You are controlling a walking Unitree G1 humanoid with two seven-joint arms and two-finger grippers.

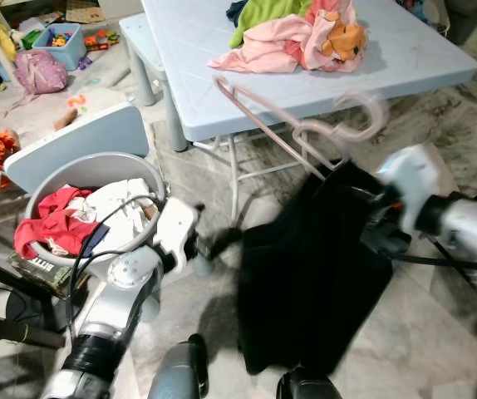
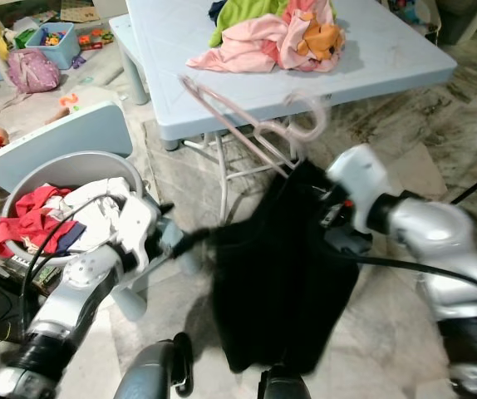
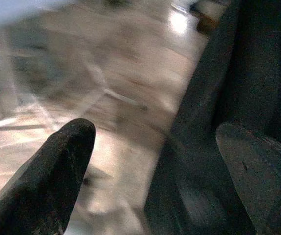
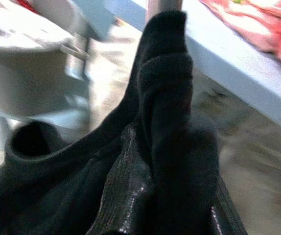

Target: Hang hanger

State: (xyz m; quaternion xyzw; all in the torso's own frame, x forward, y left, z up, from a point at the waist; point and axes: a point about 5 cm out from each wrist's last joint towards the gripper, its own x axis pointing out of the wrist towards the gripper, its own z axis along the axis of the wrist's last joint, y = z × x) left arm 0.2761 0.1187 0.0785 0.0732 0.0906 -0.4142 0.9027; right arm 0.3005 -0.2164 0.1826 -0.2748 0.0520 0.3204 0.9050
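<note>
R gripper (image 1: 363,199): clamped on black garment (image 1: 313,274) at its upper edge | pink hanger (image 1: 305,133) blurred, rising just above R gripper, hook toward table (image 1: 438,66) | L gripper (image 1: 218,243): fingers apart, tips at garment's left edge, contact unclear | laundry basket (image 1: 97,166) behind L arm.

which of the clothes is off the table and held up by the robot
The black garment, hanging on the pink hanger at the right end effector. The pink clothes and green one lie on the table; others sit in the basket.
</note>
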